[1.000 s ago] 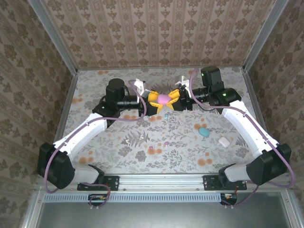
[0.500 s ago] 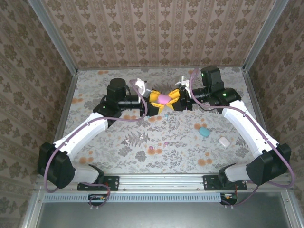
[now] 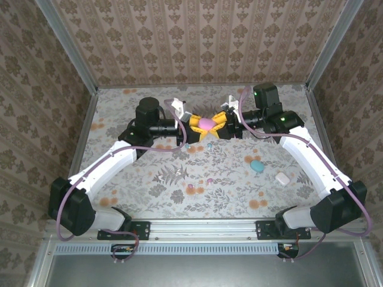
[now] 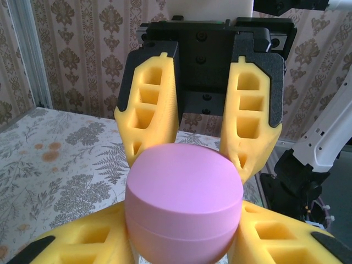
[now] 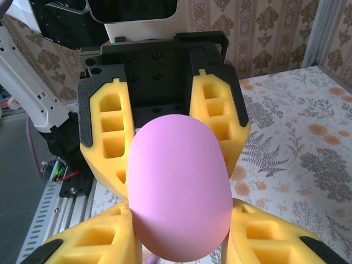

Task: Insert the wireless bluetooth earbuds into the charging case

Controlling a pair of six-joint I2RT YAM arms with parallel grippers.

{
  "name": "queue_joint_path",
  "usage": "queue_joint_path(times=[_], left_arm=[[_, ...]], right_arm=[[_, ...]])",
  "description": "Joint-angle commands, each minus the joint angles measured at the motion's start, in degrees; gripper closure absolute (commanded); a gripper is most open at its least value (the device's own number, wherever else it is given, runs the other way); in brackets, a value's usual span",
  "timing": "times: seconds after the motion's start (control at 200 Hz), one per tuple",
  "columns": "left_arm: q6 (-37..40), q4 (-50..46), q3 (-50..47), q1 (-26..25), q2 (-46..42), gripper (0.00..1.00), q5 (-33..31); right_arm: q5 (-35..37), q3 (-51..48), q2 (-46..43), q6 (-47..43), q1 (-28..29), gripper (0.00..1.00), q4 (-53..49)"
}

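Where left gripper [image 3: 197, 126] meets right gripper [image 3: 217, 125], the right one clamps the pink case [image 3: 206, 124].

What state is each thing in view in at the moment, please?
pink case, closed, held up by the right gripper.
left gripper, closing on the pink case.
right gripper, shut on the pink case.
teal case, closed, on the table.
white case, lying on the table.
earbuds, loose on the table.

White arms [image 3: 114, 164], black joints [image 3: 148, 112], yellow jaws
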Motion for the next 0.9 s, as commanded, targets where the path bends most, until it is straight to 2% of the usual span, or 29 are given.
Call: queue_joint_path(times=[0.0,0.165,0.225,0.295,0.405,0.535,0.66,0.785,0.895], left_arm=[[0.1,0.7,1.9,-0.3,-0.1,0.63,1.2],[-0.2,0.9,1.8,-0.3,-0.2,0.65,0.8],[-1.1,1.7,1.5,-0.3,-0.3,0.65,0.2],[-2.1,3.4,0.6,-0.3,-0.6,0.65,-1.6],[-6.3,11.0,-3.4,0.1,-1.8,0.67,-7.5],[-12.6,24.1,-8.7,0.4,-2.7,0.68,-14.2],[-15.8,30.4,-11.0,0.3,-2.4,0.67,-16.8],[-17.4,34.1,-12.0,0.0,-1.9,0.67,-16.1],[-17.8,34.2,-11.7,-0.3,-1.7,0.67,-15.3]], right_arm=[[0.8,0.5,0.2,-0.5,0.4,0.65,0.5],[1.8,0.4,0.0,0.7,0.4,0.59,1.2],[2.8,0.1,-0.3,1.4,0.4,0.52,2.1],[4.2,-0.4,-1.2,4.3,0.1,0.51,4.1],[7.5,-0.2,-2.6,14.6,-1.0,0.4,8.0],[8.5,-0.2,-3.5,29.6,-1.8,0.37,11.8],[5.4,-0.2,-1.8,39.7,-1.7,0.38,12.3],[4.1,1.3,0.7,37.9,-0.7,0.36,6.4],[2.9,1.6,1.3,37.9,-0.5,0.36,6.7]])
